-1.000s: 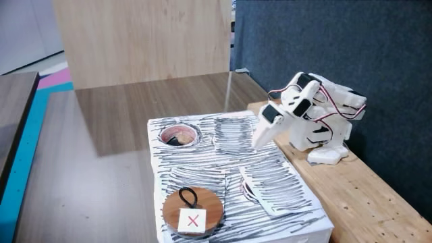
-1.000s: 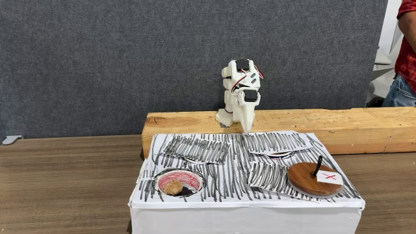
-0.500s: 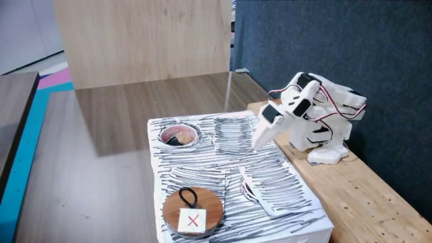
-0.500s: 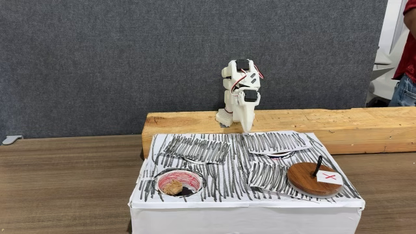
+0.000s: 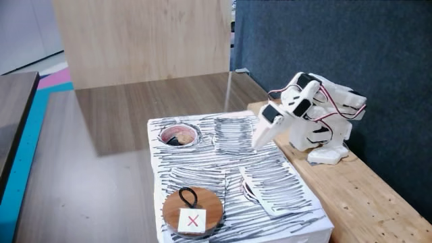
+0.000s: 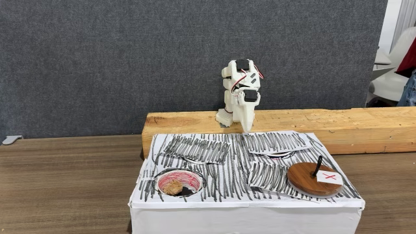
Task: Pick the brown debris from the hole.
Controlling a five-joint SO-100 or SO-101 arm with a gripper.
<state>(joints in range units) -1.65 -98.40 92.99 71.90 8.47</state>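
While the brown debris sits untouched in the hole, I judge the pick not yet begun, since my end effector hangs well apart from it, its jaws shut.

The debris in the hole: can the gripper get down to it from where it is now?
Probably yes. The hole lies open, the wooden disc sits at the box's other end, and nothing stands between the gripper and the debris. Whether the arm stretches that far, I cannot tell.
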